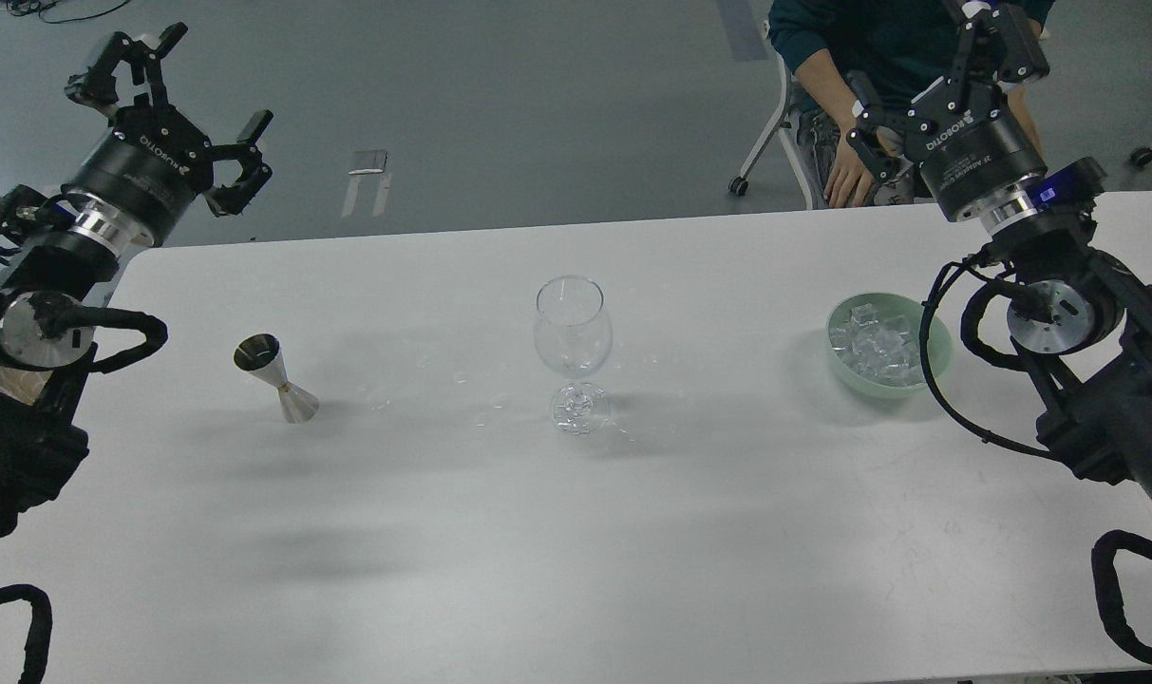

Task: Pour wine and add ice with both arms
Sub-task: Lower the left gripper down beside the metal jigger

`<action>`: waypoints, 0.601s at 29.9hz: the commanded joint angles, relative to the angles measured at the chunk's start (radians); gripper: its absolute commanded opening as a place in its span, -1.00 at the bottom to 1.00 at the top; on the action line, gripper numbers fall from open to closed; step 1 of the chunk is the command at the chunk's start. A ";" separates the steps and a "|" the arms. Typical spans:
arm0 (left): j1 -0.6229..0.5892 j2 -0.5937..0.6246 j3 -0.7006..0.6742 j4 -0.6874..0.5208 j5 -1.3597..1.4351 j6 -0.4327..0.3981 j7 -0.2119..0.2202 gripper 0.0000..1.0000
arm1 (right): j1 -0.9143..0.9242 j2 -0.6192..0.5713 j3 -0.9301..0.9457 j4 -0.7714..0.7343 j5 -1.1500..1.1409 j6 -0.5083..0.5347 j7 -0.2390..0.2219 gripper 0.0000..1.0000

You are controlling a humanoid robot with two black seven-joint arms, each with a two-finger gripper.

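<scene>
A clear stemmed glass (573, 334) stands upright at the middle of the white table (557, 532). To its left stands a steel jigger (273, 377); its cup is dark inside and no wine can be made out. The ice (881, 350), a heap of small clear cubes, fills a pale green bowl (938, 334) to the right. My left gripper (184, 106) is raised beyond the table's far left corner, open and holding nothing. High behind the bowl, my right gripper (929, 85) is also open and holds nothing.
A seated person (846, 57) and a chair (775, 123) are just past the table's far edge, right behind my right gripper. Small clear drops or chips (485, 404) lie scattered on the table around the glass's foot.
</scene>
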 commanded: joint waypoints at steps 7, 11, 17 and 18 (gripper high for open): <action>-0.004 -0.028 -0.002 0.005 0.002 0.000 0.006 0.96 | -0.002 -0.020 0.000 0.021 0.000 0.000 -0.006 1.00; -0.002 -0.022 -0.001 -0.001 0.002 0.000 0.008 0.96 | 0.008 -0.020 0.000 0.021 0.000 0.000 -0.009 1.00; 0.021 -0.034 0.021 -0.009 0.008 0.000 -0.006 0.96 | 0.028 -0.026 -0.014 0.033 -0.002 0.000 -0.012 1.00; 0.021 -0.043 0.019 -0.009 0.010 0.000 -0.006 0.96 | 0.031 -0.029 -0.014 0.030 -0.002 0.000 -0.014 1.00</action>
